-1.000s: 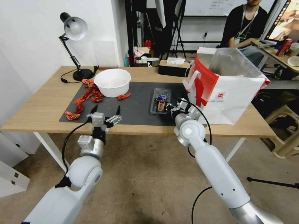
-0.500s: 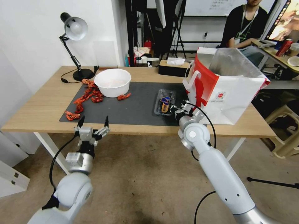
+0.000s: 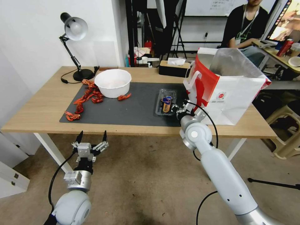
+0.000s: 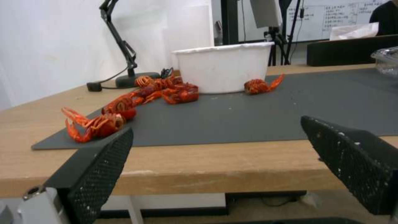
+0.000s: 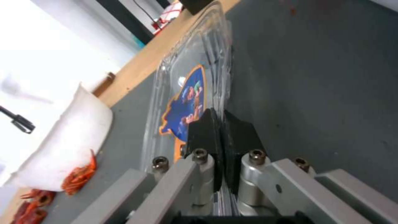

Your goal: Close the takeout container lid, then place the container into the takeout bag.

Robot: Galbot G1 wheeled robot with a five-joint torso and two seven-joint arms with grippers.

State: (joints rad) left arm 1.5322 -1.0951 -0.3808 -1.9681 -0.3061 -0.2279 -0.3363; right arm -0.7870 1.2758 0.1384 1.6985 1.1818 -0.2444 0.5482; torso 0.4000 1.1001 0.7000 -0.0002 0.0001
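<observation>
Two black pads of my right gripper pinch the near edge of the container, its lid down, on the dark mat just beside the bag. My left gripper hangs spread in front of the table.

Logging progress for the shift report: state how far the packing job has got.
Done: the takeout container looks closed, its lid with the blue-orange label lying flat on top. In hand: the right end effector is shut on the container's edge on the dark mat. Left: moving it into the takeout bag beside it. The left end effector hangs open in front of the table edge.
</observation>
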